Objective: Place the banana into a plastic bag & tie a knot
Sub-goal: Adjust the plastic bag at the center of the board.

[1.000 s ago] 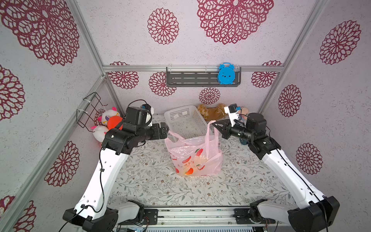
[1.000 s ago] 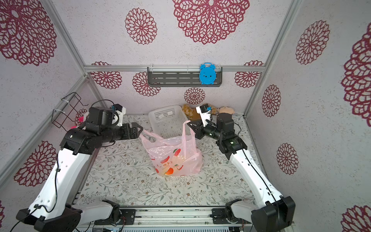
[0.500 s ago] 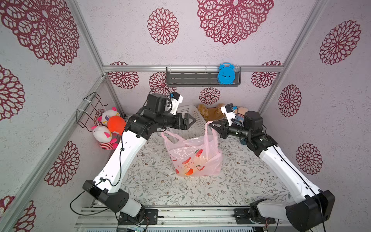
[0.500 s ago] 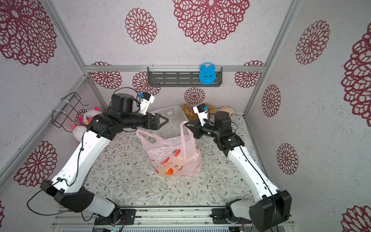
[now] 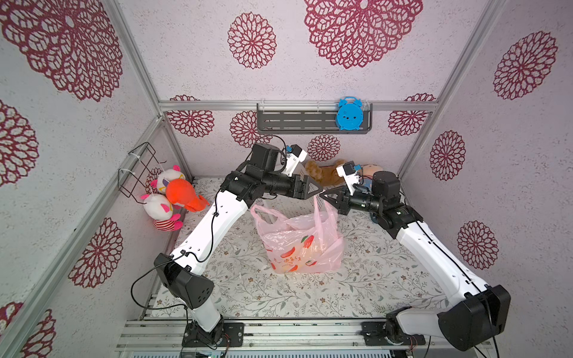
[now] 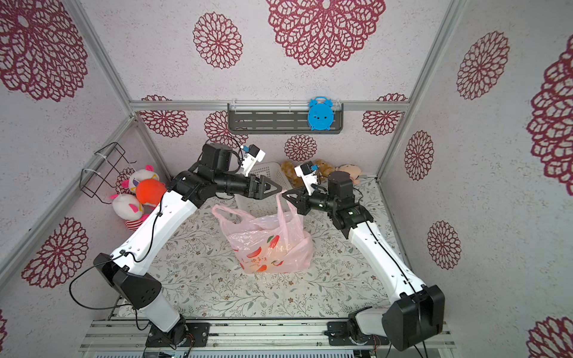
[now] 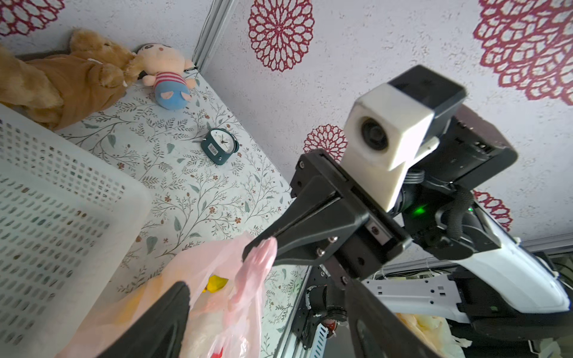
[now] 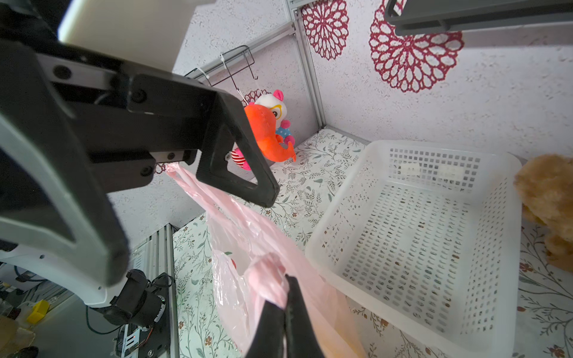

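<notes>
Knot step: our R gripper (image 8: 286, 277) pinches a plastic bag (image 5: 302, 248) handle (image 8: 266, 272); L gripper (image 5: 317, 187) wide, empty (banana (image 7: 215, 283) looks in); nxt we grab 2nd handle (image 5: 259, 214).

The right fingers (image 8: 298, 316) are closed on a handle of the plastic bag (image 8: 248, 235). A white basket (image 8: 338, 201) sits just beside it, at its twelve o'clock.

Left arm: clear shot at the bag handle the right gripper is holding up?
Probably yes. The left gripper is open close to the bag handle, which the right gripper pinches above the plastic bag; nothing stands between them.
</notes>
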Robot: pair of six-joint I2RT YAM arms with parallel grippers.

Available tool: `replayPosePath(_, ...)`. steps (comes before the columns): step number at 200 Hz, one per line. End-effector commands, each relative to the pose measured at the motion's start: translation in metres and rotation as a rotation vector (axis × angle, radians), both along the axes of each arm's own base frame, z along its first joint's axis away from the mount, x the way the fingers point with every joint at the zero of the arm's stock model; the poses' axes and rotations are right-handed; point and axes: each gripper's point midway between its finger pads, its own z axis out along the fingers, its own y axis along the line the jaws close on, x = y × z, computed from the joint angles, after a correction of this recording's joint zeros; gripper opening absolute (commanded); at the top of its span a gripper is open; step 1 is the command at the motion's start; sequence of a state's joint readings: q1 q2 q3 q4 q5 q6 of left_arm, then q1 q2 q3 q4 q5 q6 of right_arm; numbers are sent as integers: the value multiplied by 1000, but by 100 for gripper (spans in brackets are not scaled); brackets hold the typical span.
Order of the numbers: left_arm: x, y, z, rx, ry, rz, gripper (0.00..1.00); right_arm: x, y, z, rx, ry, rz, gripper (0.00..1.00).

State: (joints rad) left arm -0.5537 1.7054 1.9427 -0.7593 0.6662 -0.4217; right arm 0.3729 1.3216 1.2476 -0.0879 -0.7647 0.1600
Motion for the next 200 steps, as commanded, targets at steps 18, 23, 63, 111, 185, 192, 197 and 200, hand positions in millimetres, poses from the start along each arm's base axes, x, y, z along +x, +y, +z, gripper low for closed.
replayPosePath(18, 10, -10, -5, -6, 18, 20, 79, -9, 5, 27, 43, -49, 49, 0)
replayPosePath(23, 11, -9, -7, 3, 22, 28, 78, -9, 5, 27, 44, -49, 51, 0)
replayPosePath(63, 17, -15, -18, 19, 52, 36, 67, -15, 10, 29, 49, -56, 75, 0)
replayPosePath(111, 10, -22, -17, 1, 72, 2, 38, -11, 10, 26, 40, -47, 56, 0)
replayPosePath(185, -1, -10, -30, 45, 93, 31, 46, -5, 8, 24, 29, -42, 20, 0)
replayPosePath(192, -3, -8, -31, 49, 91, 33, 47, -5, 8, 24, 28, -41, 17, 0)
replayPosePath(197, -4, -6, -31, 52, 92, 36, 48, -4, 7, 24, 27, -40, 11, 0)
replayPosePath(200, -5, -5, -31, 54, 91, 37, 48, -4, 7, 25, 26, -40, 10, 0)
